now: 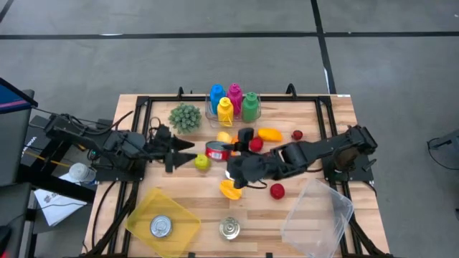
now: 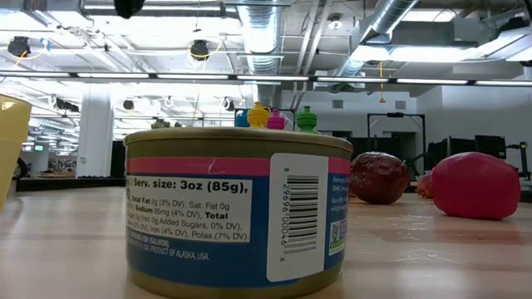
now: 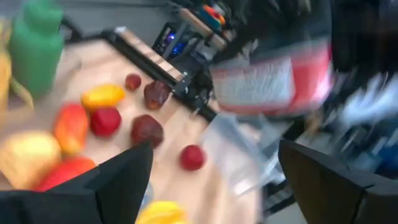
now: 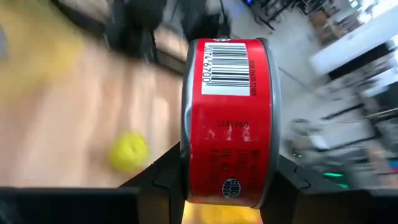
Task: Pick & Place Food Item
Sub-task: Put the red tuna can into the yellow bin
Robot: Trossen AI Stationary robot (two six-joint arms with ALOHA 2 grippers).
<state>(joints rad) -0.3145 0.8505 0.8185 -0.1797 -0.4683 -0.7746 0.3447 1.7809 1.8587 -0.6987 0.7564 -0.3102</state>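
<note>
A short red can [image 1: 217,150] with a barcode label sits in my right gripper [image 1: 225,155], near the table's middle; the right wrist view shows the can [image 4: 229,118] between the two fingers. In the left wrist view it appears blurred in the air [image 3: 273,78]. My left gripper [image 1: 183,152] is open just left of the can and points at it, touching nothing [image 3: 211,186]. A yellow-green ball [image 1: 202,163] lies on the table beside the can. My right gripper pinches the red can between its two fingers, one finger [image 4: 166,177] against each flat end near the rim [image 4: 186,168]. The fingers come from the table's right side. The can is lifted clear of the table and is held roughly upright, curved wall toward the wrist camera.
Toy fruits [image 1: 277,190] lie scattered around the middle. Coloured bottles [image 1: 233,104] and a green bush [image 1: 185,117] stand at the far side. A yellow tub [image 1: 183,218] with a can inside, a loose can [image 1: 229,228] [image 2: 237,212] and a clear tub [image 1: 319,211] line the near edge.
</note>
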